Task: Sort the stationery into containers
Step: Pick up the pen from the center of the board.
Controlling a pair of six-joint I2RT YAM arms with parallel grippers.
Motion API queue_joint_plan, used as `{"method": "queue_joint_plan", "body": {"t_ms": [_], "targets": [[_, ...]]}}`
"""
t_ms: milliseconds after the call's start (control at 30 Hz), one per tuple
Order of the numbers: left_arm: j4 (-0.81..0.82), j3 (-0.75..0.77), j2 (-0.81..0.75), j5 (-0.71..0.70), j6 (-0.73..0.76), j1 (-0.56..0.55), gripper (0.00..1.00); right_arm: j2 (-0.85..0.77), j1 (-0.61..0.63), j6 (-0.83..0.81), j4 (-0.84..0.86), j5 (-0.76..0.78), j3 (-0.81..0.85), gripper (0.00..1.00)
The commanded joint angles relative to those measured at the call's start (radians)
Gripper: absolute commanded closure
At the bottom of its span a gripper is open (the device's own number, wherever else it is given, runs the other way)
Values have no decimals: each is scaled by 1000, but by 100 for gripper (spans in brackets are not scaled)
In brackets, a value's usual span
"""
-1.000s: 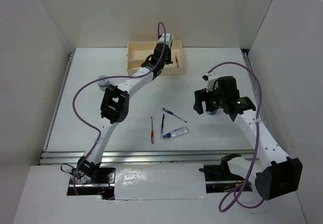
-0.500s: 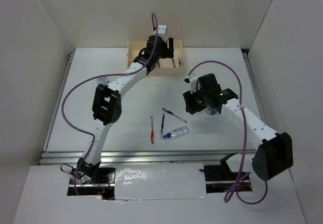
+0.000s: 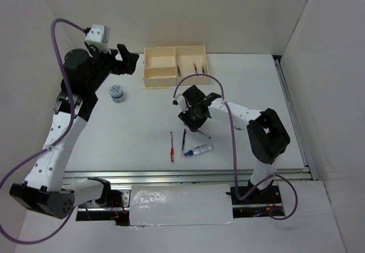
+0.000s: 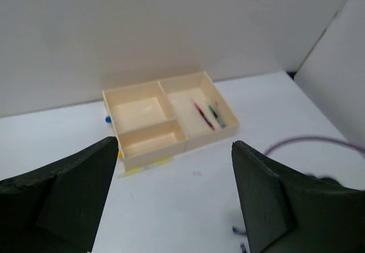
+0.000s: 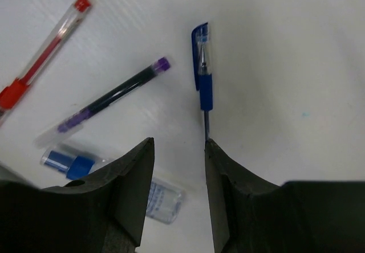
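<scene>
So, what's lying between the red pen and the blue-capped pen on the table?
A clear pen with purple ink, slanted and touching neither the red pen nor the blue-capped pen. The right wrist view shows this best.

Illumination is bright, even and diffuse, falling from overhead; the white table [image 3: 142, 127] and walls [image 3: 171, 13] reflect it evenly; shadows are faint and soft-edged, lying close under the arms [image 3: 57, 133] in the top view; the left gripper's fingers [image 4: 63, 202] appear dark and sharp in the foreground; the right gripper's fingers [image 5: 128, 196] are likewise sharp, while the blue pen [image 5: 202, 70] reads slightly soft.
</scene>
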Motion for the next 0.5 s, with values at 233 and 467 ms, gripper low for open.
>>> {"method": "queue_joint_plan", "body": {"t_ms": [233,467], "targets": [[-227,-271,-214,161,34,100,6,188,-9,-60,-17,55,155,53],[-218,-335,-274,204,4,120,6,262,-23,-81,-30,71,181,54]]}}
